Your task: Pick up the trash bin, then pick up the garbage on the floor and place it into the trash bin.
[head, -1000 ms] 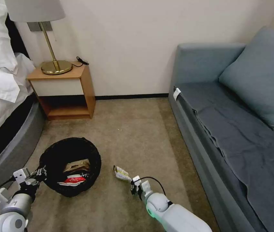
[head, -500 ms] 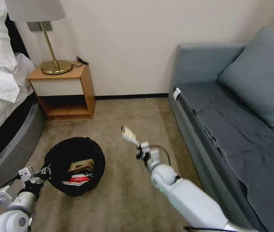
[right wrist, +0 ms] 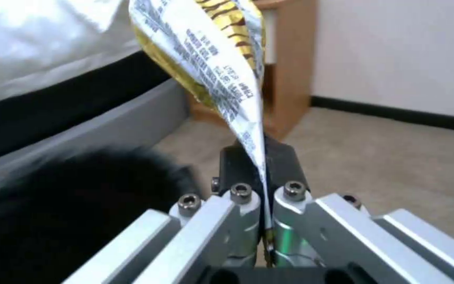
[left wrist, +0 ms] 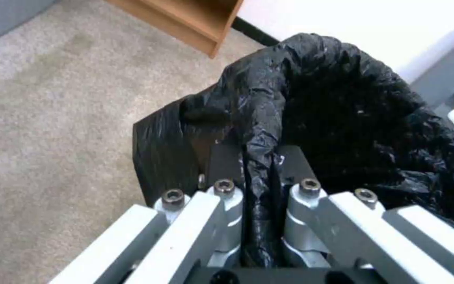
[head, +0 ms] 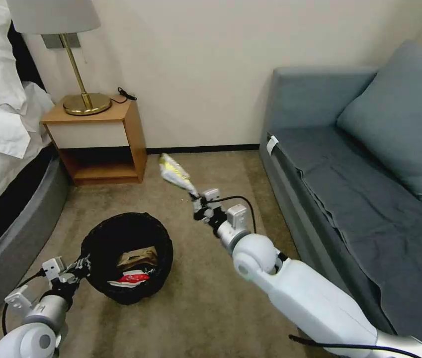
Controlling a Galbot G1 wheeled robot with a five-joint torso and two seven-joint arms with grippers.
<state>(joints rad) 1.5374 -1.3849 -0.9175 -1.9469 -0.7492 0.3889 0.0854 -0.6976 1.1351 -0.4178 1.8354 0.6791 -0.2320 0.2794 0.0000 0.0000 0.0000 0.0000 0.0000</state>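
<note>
In the head view, note the right gripper [head: 197, 198] raised over the carpet, beyond the trash bin [head: 127, 257], clamped on the foil snack wrapper [head: 175, 174]. In the left wrist view, the left gripper [left wrist: 261, 165] pinches the bin's bag-lined rim — soft, crinkly plastic. In the right wrist view, treat the wrapper as light, limp and slippery — the grip sits on its flat edge.

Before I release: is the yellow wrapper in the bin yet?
Out. The right claw holds the wrapper up in the air, beside the bin.
</note>
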